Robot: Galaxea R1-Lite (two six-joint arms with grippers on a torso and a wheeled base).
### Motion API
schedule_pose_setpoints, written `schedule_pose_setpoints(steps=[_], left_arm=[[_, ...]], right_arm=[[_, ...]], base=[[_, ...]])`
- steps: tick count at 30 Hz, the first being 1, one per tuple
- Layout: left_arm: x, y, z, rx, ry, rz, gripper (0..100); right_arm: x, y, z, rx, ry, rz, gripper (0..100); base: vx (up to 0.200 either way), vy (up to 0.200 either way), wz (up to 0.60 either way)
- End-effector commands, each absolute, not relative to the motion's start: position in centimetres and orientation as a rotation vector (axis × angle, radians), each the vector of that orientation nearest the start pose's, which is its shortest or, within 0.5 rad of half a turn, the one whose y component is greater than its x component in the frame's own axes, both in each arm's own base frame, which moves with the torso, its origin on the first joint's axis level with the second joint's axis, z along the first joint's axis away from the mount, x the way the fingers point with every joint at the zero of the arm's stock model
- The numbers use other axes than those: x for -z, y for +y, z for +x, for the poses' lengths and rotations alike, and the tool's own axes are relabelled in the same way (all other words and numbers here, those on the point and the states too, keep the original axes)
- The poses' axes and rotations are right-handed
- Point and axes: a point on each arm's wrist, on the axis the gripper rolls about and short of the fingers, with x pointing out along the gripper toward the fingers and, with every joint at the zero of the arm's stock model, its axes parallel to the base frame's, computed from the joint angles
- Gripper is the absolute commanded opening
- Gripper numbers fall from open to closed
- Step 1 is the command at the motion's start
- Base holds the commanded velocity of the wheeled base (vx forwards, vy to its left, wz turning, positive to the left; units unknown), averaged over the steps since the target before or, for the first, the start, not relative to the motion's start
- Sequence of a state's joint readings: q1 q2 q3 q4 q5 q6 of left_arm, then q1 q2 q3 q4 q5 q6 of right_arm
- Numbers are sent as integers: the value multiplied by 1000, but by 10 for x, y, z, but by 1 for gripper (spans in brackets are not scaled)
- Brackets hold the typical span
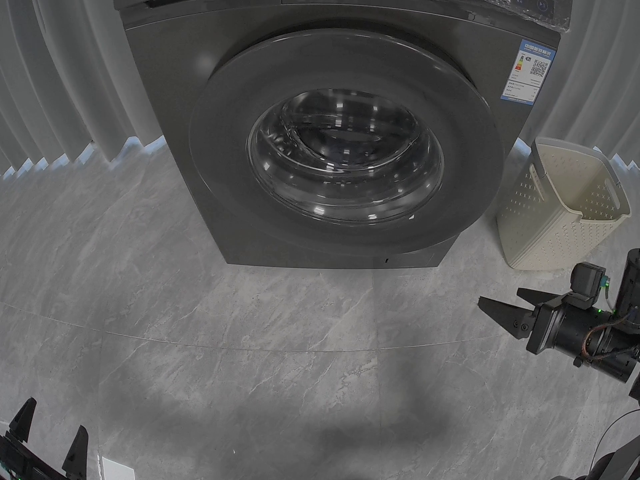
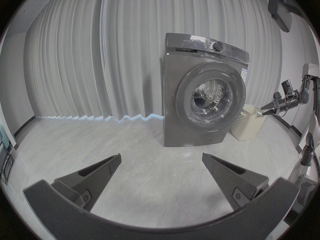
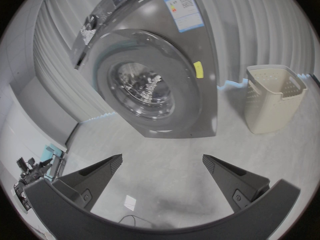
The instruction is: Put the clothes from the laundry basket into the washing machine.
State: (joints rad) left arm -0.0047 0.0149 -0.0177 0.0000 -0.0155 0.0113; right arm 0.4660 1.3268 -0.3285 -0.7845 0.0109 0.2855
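Head view has my right claw (image 1: 499, 296) wide open and empty above the floor (image 1: 267, 341), tips pointing to my left, near the basket (image 1: 547, 228). My left claw (image 1: 57, 416), well apart, is spread too and holds nothing. The basket stands just beside the washer (image 1: 180, 81), whose door (image 1: 347, 155) is shut. I cannot tell whether either holds clothes.

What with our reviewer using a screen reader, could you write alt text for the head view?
A grey front-loading washing machine, round door shut, stands on a grey floor before curtains, with a cream laundry basket beside it on the robot's right. The right tool is open near the basket; the left tool is open at the lower edge.
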Motion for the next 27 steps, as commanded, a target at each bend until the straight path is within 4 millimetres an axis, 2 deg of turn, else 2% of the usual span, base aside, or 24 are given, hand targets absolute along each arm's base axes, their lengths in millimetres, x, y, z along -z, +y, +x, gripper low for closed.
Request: schedule_pose_setpoints(steps=[1,3,6,14,23,27], left_arm=[[-76,0,-23,20,3,12,100],[-76,0,-23,20,3,11,100],[-76,0,-23,21,3,15,100],[-76,0,-23,21,3,11,100],[-76,0,-23,21,3,9,100],[-76,0,-23,21,3,9,100]], right_arm=[[-171,92,162,-499,244,247,100],[-185,98,165,-529,152,297,100],[-192,101,169,-539,103,321,100],[-204,107,181,-541,57,337,100],[-209,110,184,-547,39,347,100],[-217,112,191,-542,4,354,100]], base=[[0,0,0],[0,0,0],[133,0,0],[200,0,0],[200,0,0],[0,0,0]])
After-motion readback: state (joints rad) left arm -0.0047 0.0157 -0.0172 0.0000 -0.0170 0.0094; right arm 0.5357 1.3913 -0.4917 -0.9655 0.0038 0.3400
